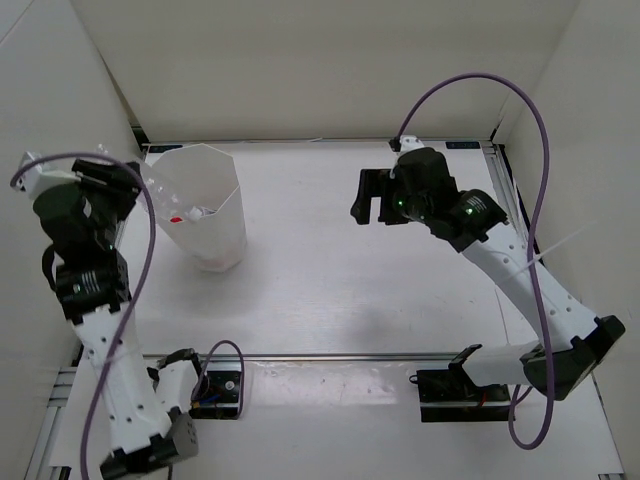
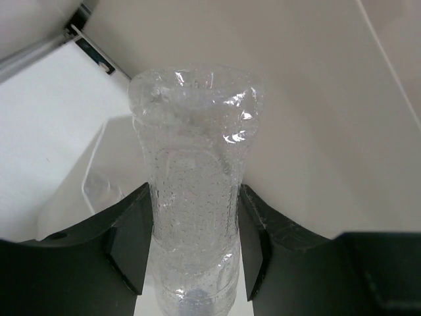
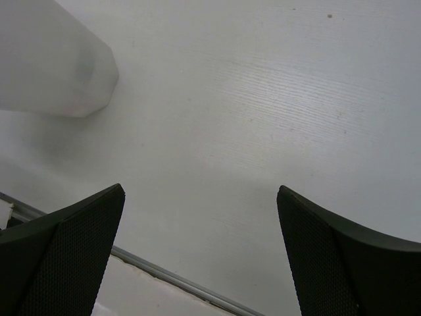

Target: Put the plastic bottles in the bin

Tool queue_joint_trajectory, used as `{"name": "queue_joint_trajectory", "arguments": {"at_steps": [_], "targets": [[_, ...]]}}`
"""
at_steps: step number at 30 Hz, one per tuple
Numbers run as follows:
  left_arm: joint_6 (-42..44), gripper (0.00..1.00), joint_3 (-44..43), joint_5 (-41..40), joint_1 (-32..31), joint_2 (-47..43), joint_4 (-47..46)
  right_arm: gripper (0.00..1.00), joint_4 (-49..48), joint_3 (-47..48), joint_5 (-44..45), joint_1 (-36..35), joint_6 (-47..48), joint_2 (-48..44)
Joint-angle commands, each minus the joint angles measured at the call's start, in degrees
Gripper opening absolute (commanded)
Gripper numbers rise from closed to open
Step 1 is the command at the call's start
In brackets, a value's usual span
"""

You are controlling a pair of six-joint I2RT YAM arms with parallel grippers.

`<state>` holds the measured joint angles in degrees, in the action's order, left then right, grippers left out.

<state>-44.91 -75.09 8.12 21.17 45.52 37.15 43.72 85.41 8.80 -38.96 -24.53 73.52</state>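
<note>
Two arms stand at the near edge of the worktop (image 1: 380, 290), and one white many-sided bin (image 1: 228, 232) sits toward its far-left part. One plain clear bottle (image 2: 194, 191) is out in the open, with no label but a red cap showing on it. The left jaws pinch it from both sides around the lower body, and its wide, crinkled end points away from the wrist. From above, the left arm (image 1: 95, 290) holds this bottle off the worktop at the far left, with its capped end over the bin's opening. Whether the bottle touches the rim cannot be told.

Inside the bin something pale shows. It is too small and blurred to count as a bottle, so the number already in there stays unclear.

The right arm (image 1: 520, 280) reaches over the far-right part of the worktop, well apart from the bin. The right jaws are spread wide with nothing between them — only bare white worktop below, and one lower corner of the bin at the upper left of that wrist's view.
</note>
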Motion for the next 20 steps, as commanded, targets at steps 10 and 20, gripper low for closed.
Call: {"name": "queue_joint_trajectory", "arguments": {"at_steps": [10,20], "targets": [[8.43,1.0,-13.5,-9.89,-10.08,17.95,-4.8,1.0,0.82,5.99,-6.51,4.23,-0.86,5.67],[15.99,1.0,15.18,-20.65,-11.85,-11.66,1.5,1.0,7.52,5.74,-3.45,5.91,-2.54,4.45]]}}
